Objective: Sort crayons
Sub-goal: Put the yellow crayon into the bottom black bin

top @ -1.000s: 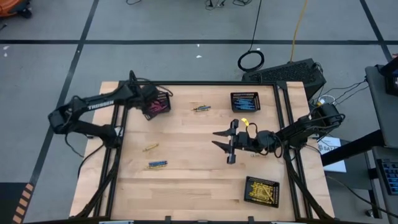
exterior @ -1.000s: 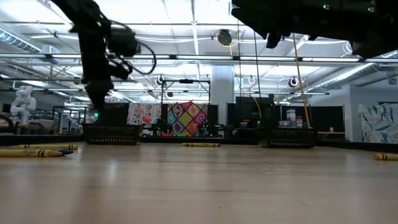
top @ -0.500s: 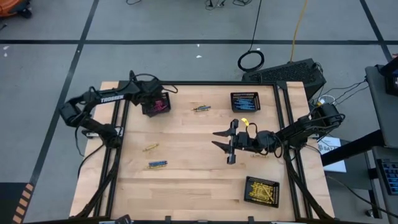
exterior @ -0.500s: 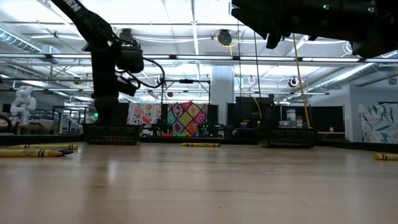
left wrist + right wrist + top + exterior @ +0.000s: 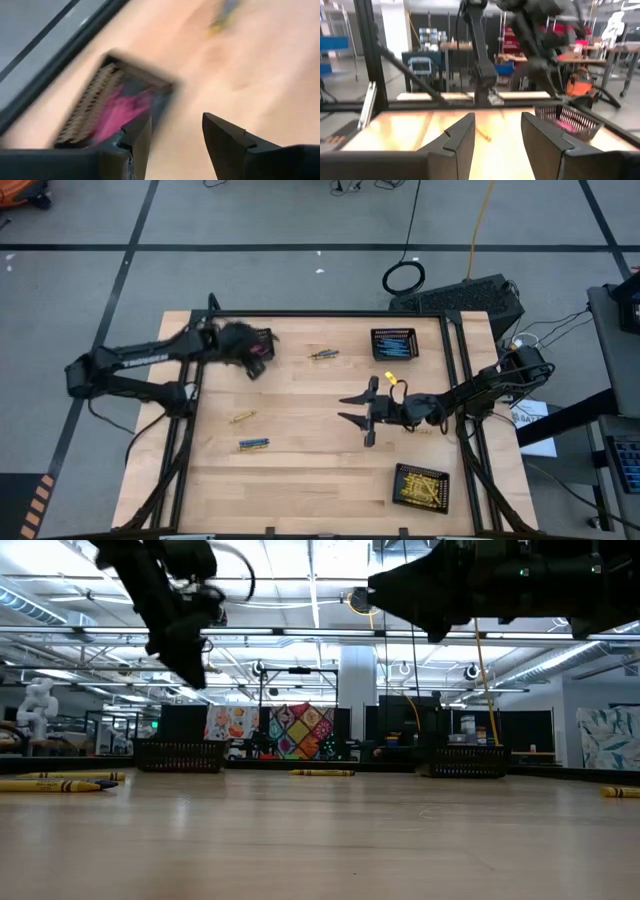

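The left gripper [image 5: 255, 352] hangs over the back left corner of the table [image 5: 310, 470], right above the basket [image 5: 117, 107] of pink crayons [image 5: 120, 107]. From overhead the blurred arm covers the left part of that basket; only a sliver of pink shows at its edge. The wrist camera is smeared too, but its two fingers [image 5: 137, 137] stand apart with nothing between them, so that grip is let go. The pink sticks inside run together into one patch and cannot be counted.

The right gripper [image 5: 358, 408] hovers near the middle of the table, well clear of every basket, jaws spread and empty. Its own camera looks across at the pink basket and the left arm beyond it, with one loose crayon [image 5: 483, 133] lying on the wood just past its fingers [image 5: 462, 140].

The blue crayons [image 5: 394, 348] sit in a basket [image 5: 393, 332] at the back right, and the yellow ones [image 5: 420, 488] fill another basket [image 5: 420, 472] at the front right. Loose crayons lie out on the boards: a small bunch [image 5: 322, 354] at the back middle, a yellowish one [image 5: 241, 417] on the left, and a blue and yellow bunch [image 5: 253, 444] just in front of it. How many sticks are in each bunch is too small to tell. A bit of yellow shows beside the right arm's wrist, but I cannot tell whether it is a crayon. From table height, two crayons [image 5: 60, 783] show at the left edge and one [image 5: 620, 792] is cut off at the right.
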